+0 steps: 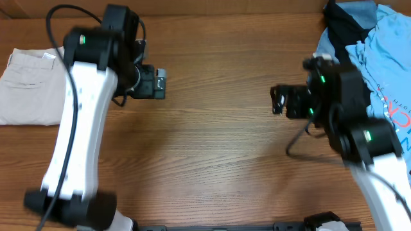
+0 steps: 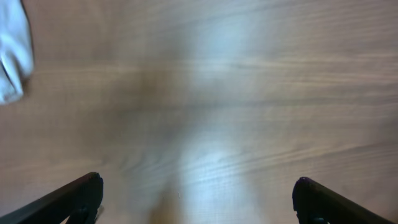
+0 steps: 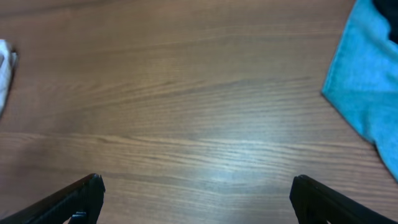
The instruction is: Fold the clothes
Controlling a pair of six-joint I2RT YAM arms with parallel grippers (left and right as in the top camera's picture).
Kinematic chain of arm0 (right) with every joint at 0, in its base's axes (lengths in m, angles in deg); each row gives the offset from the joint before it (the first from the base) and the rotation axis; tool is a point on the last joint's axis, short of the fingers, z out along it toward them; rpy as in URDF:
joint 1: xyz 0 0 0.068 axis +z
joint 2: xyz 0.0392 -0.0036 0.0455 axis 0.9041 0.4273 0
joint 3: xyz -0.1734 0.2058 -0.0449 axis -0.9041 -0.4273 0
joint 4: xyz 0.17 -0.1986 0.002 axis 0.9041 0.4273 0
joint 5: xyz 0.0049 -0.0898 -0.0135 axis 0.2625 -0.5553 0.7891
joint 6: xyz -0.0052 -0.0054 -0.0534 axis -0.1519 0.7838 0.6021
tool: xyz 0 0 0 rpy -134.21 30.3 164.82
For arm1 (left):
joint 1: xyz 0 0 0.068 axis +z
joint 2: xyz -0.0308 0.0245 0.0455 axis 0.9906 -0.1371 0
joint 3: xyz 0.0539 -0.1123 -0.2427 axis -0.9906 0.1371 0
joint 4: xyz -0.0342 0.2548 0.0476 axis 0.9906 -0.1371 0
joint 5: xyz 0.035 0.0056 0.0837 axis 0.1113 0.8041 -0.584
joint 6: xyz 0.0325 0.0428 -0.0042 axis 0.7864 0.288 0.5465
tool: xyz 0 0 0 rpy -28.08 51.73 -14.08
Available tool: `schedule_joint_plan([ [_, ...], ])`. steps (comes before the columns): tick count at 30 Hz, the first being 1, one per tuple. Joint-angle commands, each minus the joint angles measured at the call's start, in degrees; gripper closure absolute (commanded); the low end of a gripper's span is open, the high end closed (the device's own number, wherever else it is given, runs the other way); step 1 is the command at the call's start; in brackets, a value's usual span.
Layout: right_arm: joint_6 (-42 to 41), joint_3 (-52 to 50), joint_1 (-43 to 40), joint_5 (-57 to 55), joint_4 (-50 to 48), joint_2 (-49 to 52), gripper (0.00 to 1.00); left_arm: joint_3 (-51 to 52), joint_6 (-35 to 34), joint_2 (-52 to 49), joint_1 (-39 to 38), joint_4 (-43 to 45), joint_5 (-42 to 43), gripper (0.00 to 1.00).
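The beige shorts (image 1: 29,86) lie folded flat at the table's far left edge, a small white label near their top. My left gripper (image 1: 159,83) is open and empty over bare wood, to the right of the shorts and apart from them. In the left wrist view its fingers (image 2: 198,199) are wide apart over bare table, with a pale bit of cloth (image 2: 13,56) at the left edge. My right gripper (image 1: 277,101) is open and empty over bare wood left of the clothes pile; its fingers (image 3: 198,199) are spread wide.
A pile of blue and dark garments (image 1: 379,51) lies at the table's right back corner, under the right arm. A blue cloth corner (image 3: 367,93) shows in the right wrist view. A black cable runs by the right arm. The wooden table (image 1: 218,147) is bare between the arms.
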Motion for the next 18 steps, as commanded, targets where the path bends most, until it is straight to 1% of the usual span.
schedule_joint_plan([
  [1, -1.3, -6.8, 0.1, -2.3, -2.8, -8.9, 0.00, 7.9, -1.0, 9.8, -5.4, 5.8, -5.0, 0.00],
  [5, -1.3, -14.8, 0.1, -4.0, -6.8, -18.9, 0.00, 22.9, -0.5, 22.2, -12.6, 20.3, -10.4, 0.00],
  [7, -1.3, -17.6, 0.1, -5.4, -7.6, -23.1, 0.00, 31.1, 4.2, 28.0, -15.4, 28.3, -10.6, 0.00],
  [9, -1.3, -19.0, 0.1, -6.7, -7.5, -25.9, 0.00, 39.3, 9.4, 34.0, -17.2, 36.7, -8.4, 0.00],
  [11, -1.3, -19.5, 0.1, -8.4, -7.0, -27.2, 0.00, 45.2, 10.9, 38.4, -17.0, 42.4, -6.7, 0.00],
  [15, -1.3, -19.5, 0.1, -9.4, -6.3, -27.1, 0.00, 52.6, 10.9, 42.8, -13.9, 48.8, -7.5, 0.00],
  [18, -1.3, -19.5, 0.1, -9.4, -4.7, -26.7, 0.00, 54.1, 10.8, 42.9, -10.2, 48.0, -7.5, 0.00],
])
